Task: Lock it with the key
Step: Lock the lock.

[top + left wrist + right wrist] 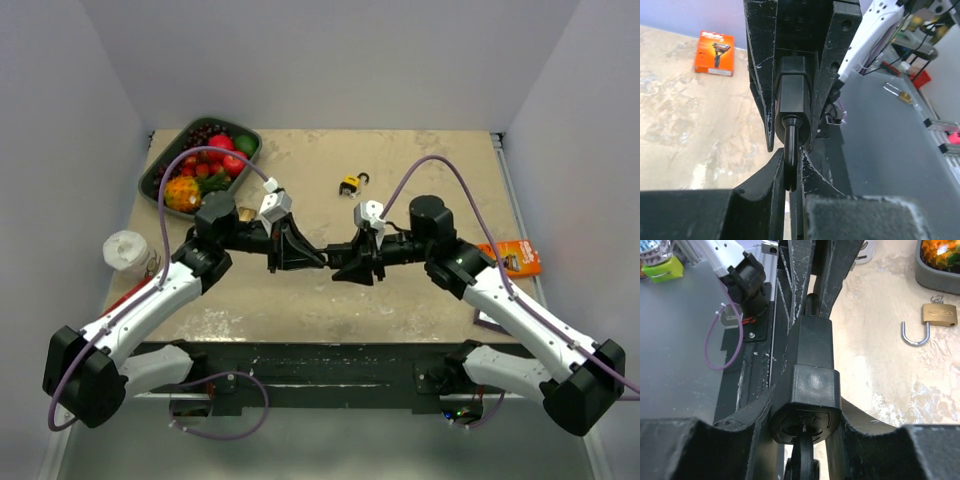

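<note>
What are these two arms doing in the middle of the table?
Both arms meet over one black padlock. The right end effector is opening around its body; the left end effector is shut on the thin black bar at its other end. A brass padlock lies open on the table, untouched.

Top cam: high and behind, looking down on the black padlock from far off. Left wrist cam: tight on it, facing right, razor pack beyond. Right wrist cam: tight, facing left, fruit tray beyond. All three share it.
</note>
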You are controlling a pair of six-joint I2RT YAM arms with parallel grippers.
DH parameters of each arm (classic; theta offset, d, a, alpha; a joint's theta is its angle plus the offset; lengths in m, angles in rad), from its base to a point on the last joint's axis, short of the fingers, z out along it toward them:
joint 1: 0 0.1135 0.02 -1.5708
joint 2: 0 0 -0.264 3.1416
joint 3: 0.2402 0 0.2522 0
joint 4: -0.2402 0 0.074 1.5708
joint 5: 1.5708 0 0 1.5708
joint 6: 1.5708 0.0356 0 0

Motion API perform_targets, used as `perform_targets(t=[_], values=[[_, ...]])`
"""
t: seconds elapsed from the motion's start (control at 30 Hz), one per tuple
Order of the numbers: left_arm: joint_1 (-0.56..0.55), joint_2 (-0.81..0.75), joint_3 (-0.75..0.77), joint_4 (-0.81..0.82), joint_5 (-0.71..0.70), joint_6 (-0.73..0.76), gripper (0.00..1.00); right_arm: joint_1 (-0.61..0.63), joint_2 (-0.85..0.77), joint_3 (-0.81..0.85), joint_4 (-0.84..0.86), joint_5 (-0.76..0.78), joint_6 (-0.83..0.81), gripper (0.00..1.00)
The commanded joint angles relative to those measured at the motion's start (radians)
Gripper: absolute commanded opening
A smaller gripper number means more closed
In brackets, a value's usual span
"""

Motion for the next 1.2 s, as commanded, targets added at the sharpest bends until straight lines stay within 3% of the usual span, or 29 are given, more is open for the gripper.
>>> perform_targets(t=[0.0, 0.03, 0.1, 0.27, 0.6, 0.9, 1.1, 1.13, 1.17], values=[[0.047, -0.058, 0.01, -0.154, -0.004, 0.212, 0.0, -0.023, 0.021, 0.069, -0.076, -0.015, -0.069, 0.63], [0.063, -0.061, 0.007, -0.176, 0.003, 0.252, 0.0, -0.038, 0.02, 0.084, -0.089, -0.015, -0.076, 0.69], [0.079, -0.067, -0.004, -0.201, 0.01, 0.279, 0.0, -0.08, 0.02, 0.1, -0.127, -0.024, -0.097, 0.72], [0.117, -0.067, -0.005, -0.233, 0.025, 0.331, 0.0, -0.112, 0.008, 0.158, -0.237, -0.024, -0.189, 0.73], [0.12, -0.055, 0.024, -0.285, 0.066, 0.421, 0.0, -0.112, 0.031, 0.173, -0.298, -0.012, -0.249, 0.52], [0.119, -0.053, 0.018, -0.258, 0.069, 0.405, 0.0, -0.112, 0.064, 0.172, -0.275, -0.033, -0.238, 0.45], [0.117, -0.043, 0.025, -0.233, 0.076, 0.377, 0.0, -0.111, 0.089, 0.192, -0.265, -0.033, -0.227, 0.28], [0.117, -0.041, 0.027, -0.234, 0.077, 0.377, 0.0, -0.111, 0.09, 0.204, -0.271, -0.032, -0.234, 0.15], [0.117, -0.041, 0.03, -0.247, 0.077, 0.381, 0.0, -0.112, 0.094, 0.209, -0.287, -0.032, -0.238, 0.08]])
